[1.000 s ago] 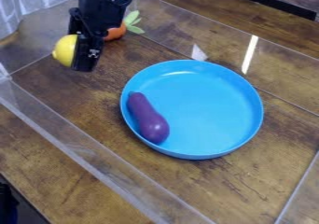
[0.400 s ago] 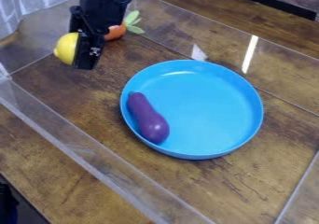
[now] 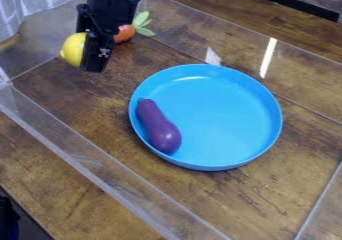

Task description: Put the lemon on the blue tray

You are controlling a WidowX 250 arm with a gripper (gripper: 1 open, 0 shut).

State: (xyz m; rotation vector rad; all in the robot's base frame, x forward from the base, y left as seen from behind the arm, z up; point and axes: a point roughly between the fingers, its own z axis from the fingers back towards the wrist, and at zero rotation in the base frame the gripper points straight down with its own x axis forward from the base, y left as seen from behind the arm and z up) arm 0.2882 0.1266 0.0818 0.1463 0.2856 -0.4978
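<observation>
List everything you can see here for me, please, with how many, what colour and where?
blue tray: one, bright blue, round, centre-right on the table
eggplant: one, purple, lying on the tray's left side
lemon: one, yellow, upper left, in the gripper's jaws
carrot: one, orange with green leaves, top, partly behind the arm
table: one, dark wood, under everything
gripper: one, black, upper left, closed around the lemon

Wooden table; blue tray; carrot
</observation>
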